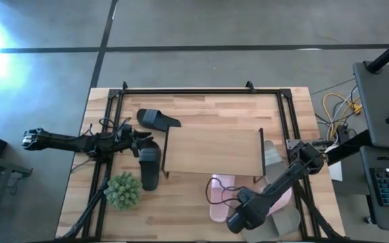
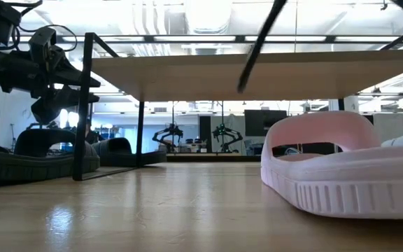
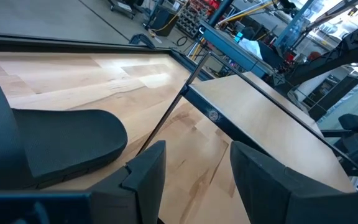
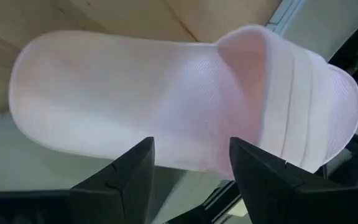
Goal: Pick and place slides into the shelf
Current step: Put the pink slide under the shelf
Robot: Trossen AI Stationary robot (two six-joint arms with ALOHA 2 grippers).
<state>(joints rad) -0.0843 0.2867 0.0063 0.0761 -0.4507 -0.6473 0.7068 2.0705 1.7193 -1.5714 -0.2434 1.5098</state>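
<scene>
High view: the shelf (image 1: 213, 151) stands in the middle of the desk (image 1: 201, 108), its flat plywood top bare. Two black slides lie to its left: one (image 1: 158, 119) just off the shelf's far left corner, the other (image 1: 149, 167) alongside the shelf's left end, next to a small green plant (image 1: 122, 190). A pink slide (image 1: 221, 199) lies at the near edge of the desk in front of the shelf, and a second pink one (image 1: 283, 196) shows partly under the right arm. A grey-beige slide (image 1: 273, 160) lies just off the shelf's right end; another (image 1: 289, 221) lies at the near right corner.

The left gripper (image 1: 140, 143) sits between the two black slides, close to the shelf's left end. In the left wrist view its fingers (image 3: 146, 176) stand wide apart and hold nothing; a black slide (image 3: 67, 144) lies just beside them, and the shelf's edge (image 3: 253, 118) lies ahead.

The right gripper (image 1: 238, 217) hangs over the near edge of the desk, by the pink slides. In the right wrist view its fingers (image 4: 135, 168) stand wide apart with a pink slide (image 4: 179, 102) directly ahead of them; whether they touch it cannot be told.

Low view: a pink slide (image 2: 341, 168) rests on the desk in front of the shelf, its far end partly under it.

No brand, label or legible writing can be made out on any item.
</scene>
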